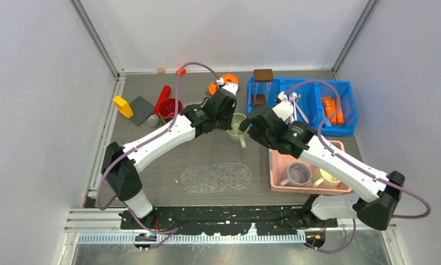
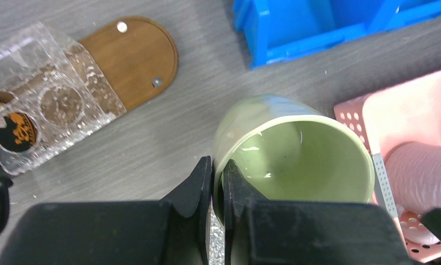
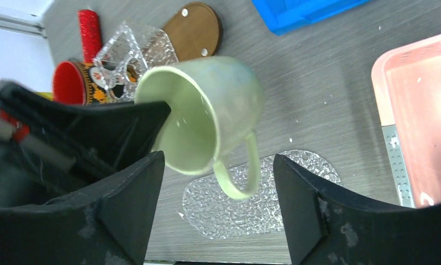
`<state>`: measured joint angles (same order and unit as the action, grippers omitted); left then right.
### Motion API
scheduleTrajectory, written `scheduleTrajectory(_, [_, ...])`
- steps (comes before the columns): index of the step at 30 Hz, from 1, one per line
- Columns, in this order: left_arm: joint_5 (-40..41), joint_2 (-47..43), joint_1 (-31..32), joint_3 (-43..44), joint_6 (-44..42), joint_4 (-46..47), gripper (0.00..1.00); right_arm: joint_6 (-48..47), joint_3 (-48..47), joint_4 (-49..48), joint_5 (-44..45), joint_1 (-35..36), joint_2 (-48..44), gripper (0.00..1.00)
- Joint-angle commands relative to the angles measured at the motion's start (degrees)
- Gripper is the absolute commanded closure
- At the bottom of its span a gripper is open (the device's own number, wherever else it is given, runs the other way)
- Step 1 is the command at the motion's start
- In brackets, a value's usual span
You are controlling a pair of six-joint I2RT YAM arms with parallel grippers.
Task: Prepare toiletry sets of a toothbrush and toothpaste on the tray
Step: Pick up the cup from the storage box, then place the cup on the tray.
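At mid-frame, left end effector clamps the rim of the tilted green mug; right end effector stands apart astride its handle, probably a handover.

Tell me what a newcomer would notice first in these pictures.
A pale green mug at mid-table, its rim pinched by the left tool, with the right tool open facing it. At right, a pink tray holds two mugs; orange toothpaste tubes lie in the blue bin behind it.
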<state>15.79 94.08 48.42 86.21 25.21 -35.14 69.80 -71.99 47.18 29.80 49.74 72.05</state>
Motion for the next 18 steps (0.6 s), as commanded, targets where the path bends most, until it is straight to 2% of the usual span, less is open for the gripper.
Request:
scheduleTrajectory(1, [-4.3, 0.5, -3.4, 7.2, -4.8, 2.9, 1.00, -5.0, 4.8, -7.2, 5.6, 0.2, -7.4, 0.20])
scheduleTrajectory(10, [-11.1, 7.8, -11.2, 16.8, -15.6, -2.2, 1.00, -18.0, 17.4, -19.4, 12.4, 0.2, -23.6, 0.11])
scheduleTrajectory(18, [-13.2, 15.1, -15.6, 23.1, -20.7, -3.2, 1.00, -22.7, 24.3, -21.1, 16.7, 0.2, -32.4, 0.09])
